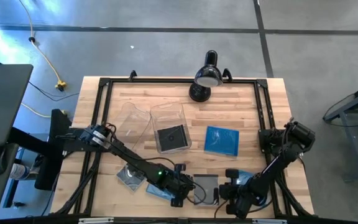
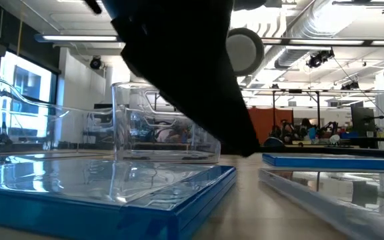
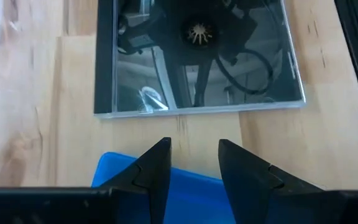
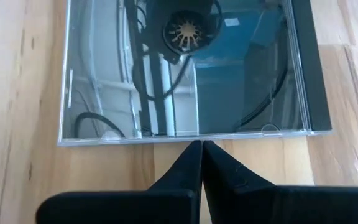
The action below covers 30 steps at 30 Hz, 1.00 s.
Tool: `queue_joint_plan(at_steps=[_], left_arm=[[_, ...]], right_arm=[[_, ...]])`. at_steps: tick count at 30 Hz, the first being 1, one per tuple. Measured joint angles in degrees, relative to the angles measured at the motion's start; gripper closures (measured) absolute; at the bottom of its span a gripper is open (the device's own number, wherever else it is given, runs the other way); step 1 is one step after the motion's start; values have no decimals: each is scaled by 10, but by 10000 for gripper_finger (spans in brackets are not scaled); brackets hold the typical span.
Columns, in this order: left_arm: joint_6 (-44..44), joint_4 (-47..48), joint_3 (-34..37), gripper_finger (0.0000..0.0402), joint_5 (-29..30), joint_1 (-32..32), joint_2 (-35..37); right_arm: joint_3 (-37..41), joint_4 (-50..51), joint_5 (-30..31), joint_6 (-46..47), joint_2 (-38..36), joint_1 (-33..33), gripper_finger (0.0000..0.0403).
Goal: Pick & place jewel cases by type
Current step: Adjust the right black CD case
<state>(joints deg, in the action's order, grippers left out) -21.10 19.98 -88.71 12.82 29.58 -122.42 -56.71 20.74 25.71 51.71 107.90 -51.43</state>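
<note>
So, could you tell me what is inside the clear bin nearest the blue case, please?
One dark jewel case lies flat on the floor of the clear bin. Whether another case lies beneath it cannot be seen from above.

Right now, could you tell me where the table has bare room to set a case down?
Bare wood lies right of the blue jewel case and left of the clear bins. The front edge is crowded: both grippers, left gripper and right gripper, flank a dark jewel case.
</note>
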Motion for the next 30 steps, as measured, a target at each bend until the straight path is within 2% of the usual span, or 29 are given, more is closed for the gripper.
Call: queue_joint_plan(at_steps=[6, 14, 25, 30], left_arm=[[2, -4, -1, 270, -22, 0, -14], [2, 0, 0, 270, -24, 0, -18], [-16, 7, 0, 270, -38, -7, -20], [-32, 86, -40, 270, -43, -12, -23]], right_arm=[[0, -23, -13, -33, 0, 22, 403], [0, -50, -4, -56, 2, 31, 403], [0, -56, -26, -68, 1, 47, 403], [0, -56, -25, -56, 2, 46, 403]])
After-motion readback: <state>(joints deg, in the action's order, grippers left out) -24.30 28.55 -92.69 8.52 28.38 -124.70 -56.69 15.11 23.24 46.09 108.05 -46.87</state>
